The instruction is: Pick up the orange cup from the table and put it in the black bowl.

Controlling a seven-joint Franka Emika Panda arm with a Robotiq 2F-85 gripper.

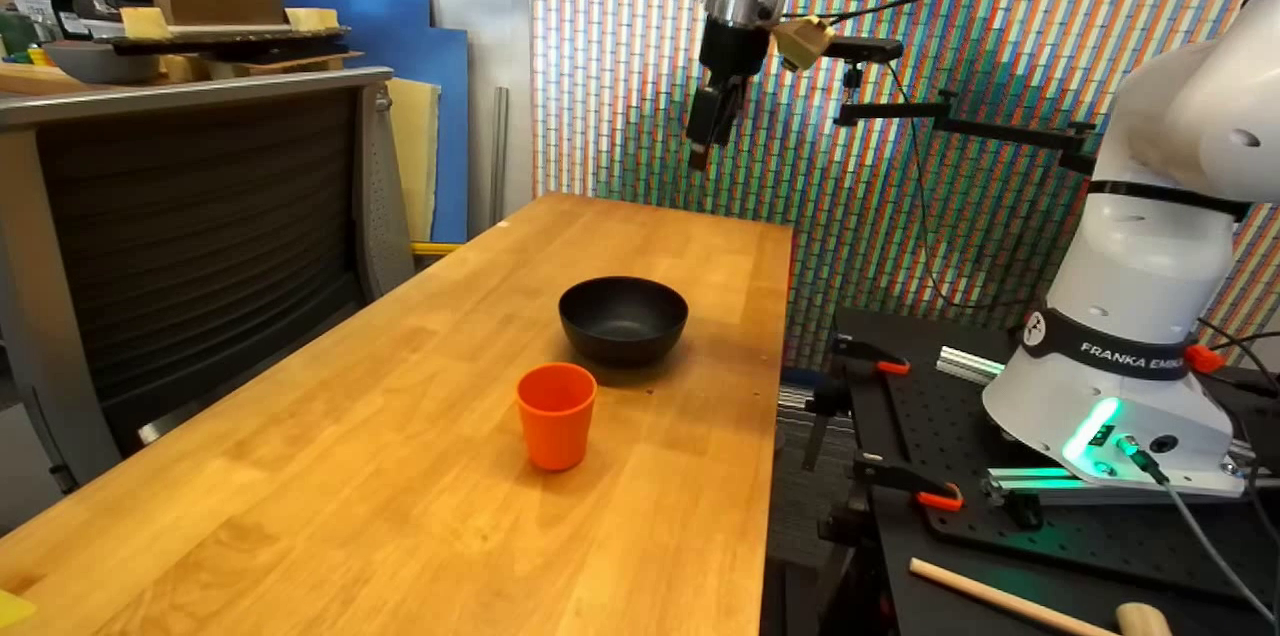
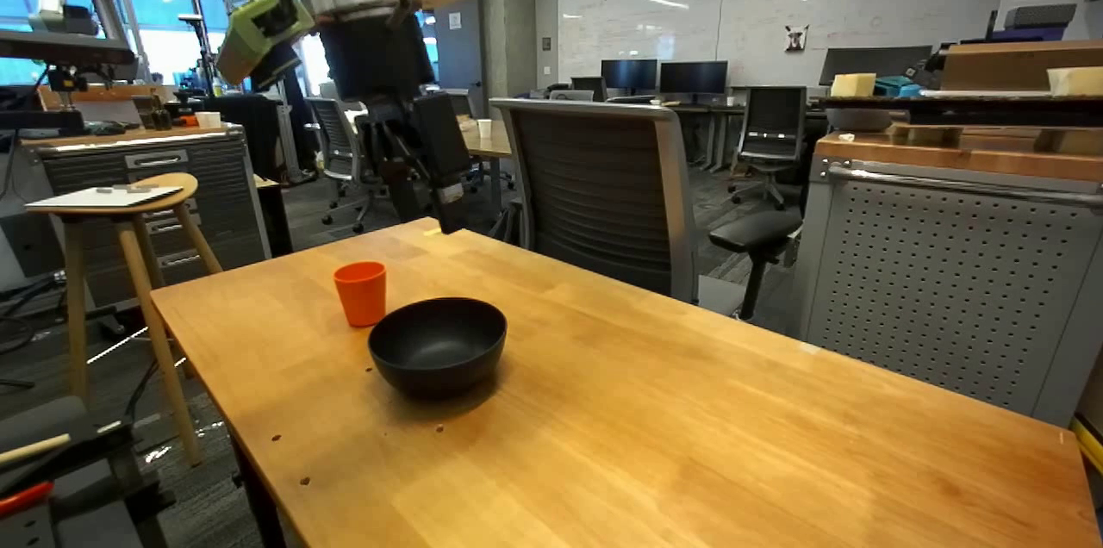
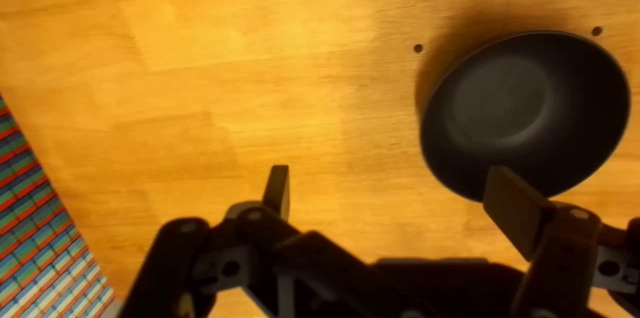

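The orange cup [image 1: 557, 431] stands upright and empty on the wooden table [image 1: 400, 496], beside the black bowl [image 1: 624, 324]. The cup [image 2: 362, 295] and bowl [image 2: 438, 350] also show in an exterior view, a small distance apart. The bowl is upright and empty. My gripper [image 1: 706, 141] hangs high above the table, pointing down. In the wrist view the gripper [image 3: 388, 170] is open, with only bare table between its spread fingers. The bowl [image 3: 525, 108] is at the right there, partly behind the right finger. The cup is out of the wrist view.
An office chair [image 1: 200, 266] stands along the table's long side and also shows in an exterior view [image 2: 599, 195]. The robot base [image 1: 1120, 386] stands on a black cabinet top with clamps. A wooden stool [image 2: 164, 186] is beyond the table's end.
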